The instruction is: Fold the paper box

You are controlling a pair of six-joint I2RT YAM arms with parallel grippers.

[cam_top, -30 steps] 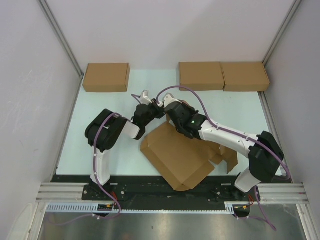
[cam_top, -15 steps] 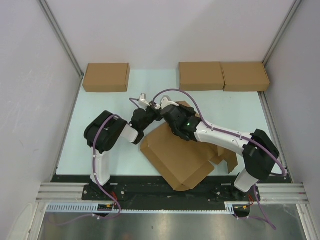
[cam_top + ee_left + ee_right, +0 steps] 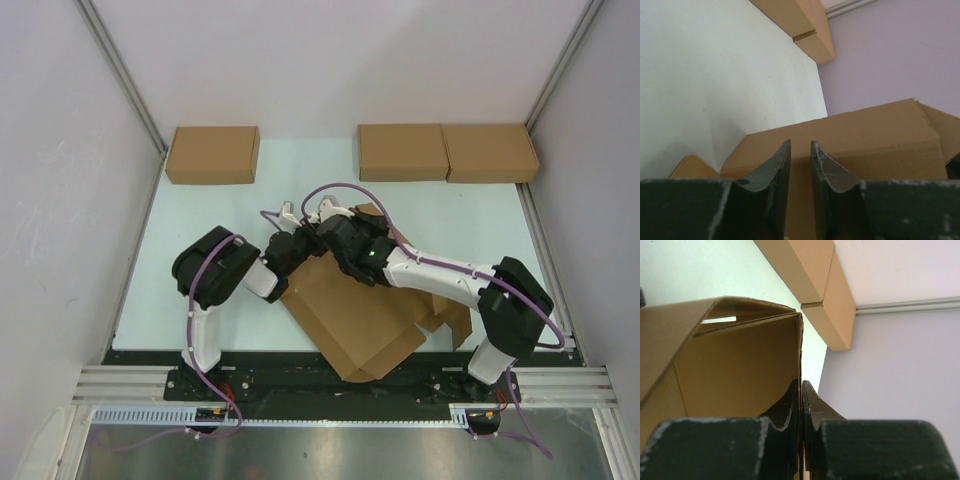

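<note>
The paper box (image 3: pixel 350 315) is a brown cardboard sheet, partly folded, lying in the middle of the table with loose flaps at its right. My right gripper (image 3: pixel 332 228) is at its far corner, shut on the edge of a raised wall. In the right wrist view that wall (image 3: pixel 740 370) stands upright and its edge runs down between my closed fingertips (image 3: pixel 802 386). My left gripper (image 3: pixel 300 238) is just left of the right one, at the same far edge. In the left wrist view its jaws (image 3: pixel 799 147) stand a narrow gap apart with nothing between them, over a cardboard panel (image 3: pixel 865 140).
Three closed brown boxes stand along the back wall: one at the left (image 3: pixel 212 154), two side by side at the right (image 3: pixel 402 151) (image 3: pixel 490 152). They also show in the left wrist view (image 3: pixel 810 30) and the right wrist view (image 3: pixel 815 280). Grey walls enclose the table.
My left gripper has shifted slightly nearer at the box's far corner. A cardboard wall has come up behind my right gripper.
</note>
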